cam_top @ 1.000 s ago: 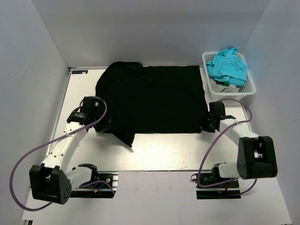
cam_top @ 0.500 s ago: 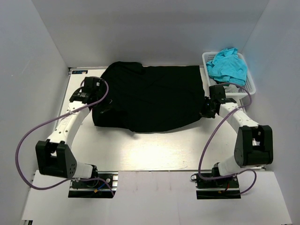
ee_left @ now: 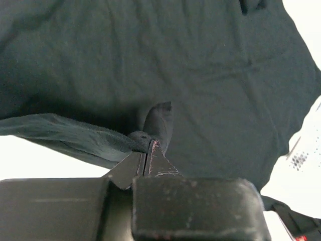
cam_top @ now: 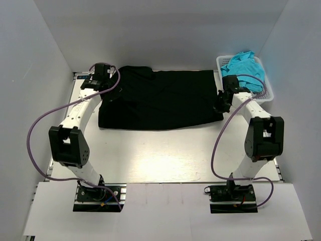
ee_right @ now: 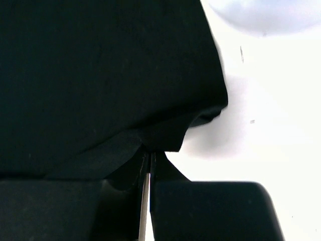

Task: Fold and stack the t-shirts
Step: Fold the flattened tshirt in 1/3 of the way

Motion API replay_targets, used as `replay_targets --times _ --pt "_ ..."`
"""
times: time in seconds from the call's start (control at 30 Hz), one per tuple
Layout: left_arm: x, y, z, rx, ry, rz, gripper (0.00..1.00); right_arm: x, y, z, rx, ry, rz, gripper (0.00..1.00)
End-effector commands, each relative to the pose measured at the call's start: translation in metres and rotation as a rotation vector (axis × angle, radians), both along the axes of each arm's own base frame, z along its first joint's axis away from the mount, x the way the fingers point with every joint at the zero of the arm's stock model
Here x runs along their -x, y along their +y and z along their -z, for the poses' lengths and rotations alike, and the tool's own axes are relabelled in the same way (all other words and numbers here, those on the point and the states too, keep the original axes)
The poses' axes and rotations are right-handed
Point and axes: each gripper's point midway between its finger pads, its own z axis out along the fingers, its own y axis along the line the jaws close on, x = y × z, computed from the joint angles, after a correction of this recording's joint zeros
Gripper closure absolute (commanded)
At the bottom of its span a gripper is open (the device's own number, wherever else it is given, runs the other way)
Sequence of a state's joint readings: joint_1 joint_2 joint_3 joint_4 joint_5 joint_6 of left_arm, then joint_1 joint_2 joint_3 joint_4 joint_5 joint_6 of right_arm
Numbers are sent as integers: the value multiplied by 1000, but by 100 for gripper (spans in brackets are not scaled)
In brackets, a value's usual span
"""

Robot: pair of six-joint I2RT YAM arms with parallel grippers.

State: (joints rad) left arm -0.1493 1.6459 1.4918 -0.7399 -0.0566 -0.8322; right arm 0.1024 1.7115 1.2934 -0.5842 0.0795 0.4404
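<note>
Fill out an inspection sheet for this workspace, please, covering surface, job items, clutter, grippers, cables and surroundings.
Surface: white table, with glare near the middle.
Job's things: black t-shirt spread across the far half, its near edge lifted and carried back; turquoise t-shirt bunched in the white basket at the far right corner.
Clutter: nothing seen.
Grippers: left gripper and right gripper each shut on the black t-shirt's edge.
Cables: purple cables loop along both arms.
Surroundings: plain white walls on three sides.
</note>
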Motion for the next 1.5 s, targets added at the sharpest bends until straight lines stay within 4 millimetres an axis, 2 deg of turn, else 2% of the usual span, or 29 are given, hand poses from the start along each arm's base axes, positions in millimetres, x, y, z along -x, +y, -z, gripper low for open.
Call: replay_targets --times 0.0,0.03,0.1,0.13,0.27,0.33,0.4,0.53,0.63,0.77,0.83,0.87,0.9,0.93,0.97,1.0,1.03,1.07,1.1,1.13,1.17,1.2,1.23,1.3,1.33,1.37,1.4,1.43,1.47 --pt "-25 10 -20 -47 -78 -16 100 -16 -9 -15 31 -15 12 100" --pt "-30 9 -20 -58 -88 -4 100 -20 -11 -7 31 1 17 100" --pt "-44 13 -25 -69 -125 2 100 -29 -11 -11 33 -2 20 100" --pt "-50 12 -21 -76 -127 9 100 -31 -12 -6 34 12 24 100" --pt "-72 10 -28 -87 -191 52 100 -45 -16 -4 45 12 31 100" --pt "-80 9 -39 -93 -245 71 100 -48 -19 -6 46 8 40 100" --pt "-83 9 -49 -100 -280 77 100 -50 -21 -7 49 1 44 100" --pt "-86 17 -52 -151 -299 66 100 -55 -23 -11 52 -20 33 100" --pt "-90 23 -50 -167 -297 56 100 -62 -22 -11 47 -37 23 100" --pt "-100 26 -39 -181 -287 41 100 -72 -21 -13 39 -59 10 100" --pt "-109 27 -29 -188 -290 67 99 -76 -21 -8 40 -55 1 100" --pt "-118 23 -35 -197 -339 96 96 -79 -21 -9 41 -62 -3 100" --pt "-124 13 -34 -176 -364 156 90 -84 -20 -4 37 -64 -6 97" --pt "-130 9 -17 -177 -357 189 86 -85 -16 -1 25 -59 -20 94" --pt "-138 5 -15 -190 -379 225 82 -91 -15 -6 20 -75 -21 92" --pt "-147 0 -14 -176 -410 274 65 -94 -14 -4 18 -74 -30 89" --pt "-165 0 -6 -181 -397 268 54 -97 -10 -5 5 -78 -42 81" --pt "-165 15 13 -211 -300 229 40 -101 -10 -10 0 -89 -45 73" --pt "-181 20 -15 -236 -334 196 5 -99 -7 -10 -12 -76 -56 62" --pt "-185 33 -9 -263 -286 161 0 -102 -5 -15 -11 -92 -67 39" --pt "-189 39 14 -279 -218 133 0 -102 -3 -18 -16 -96 -73 29" --pt "-186 39 4 -272 -200 128 0 -101 -1 -19 -13 -101 -83 17" --pt "-184 46 6 -266 -184 112 0 -100 5 -31 -42 -130 -112 10" --pt "-174 38 0 -231 -207 147 0 -96 15 -39 -70 -167 -153 10" --pt "-169 41 -3 -222 -217 147 0 -96 19 -49 -87 -194 -160 10" --pt "-163 37 -7 -204 -230 166 0 -89 22 -47 -91 -186 -176 10" --pt "-152 36 9 -196 -204 177 0 -86 29 -48 -97 -189 -203 10" --pt "-142 34 -9 -184 -238 174 0 -83 33 -54 -101 -203 -216 10" --pt "-134 33 -9 -177 -236 182 0 -78 35 -54 -110 -199 -227 10"
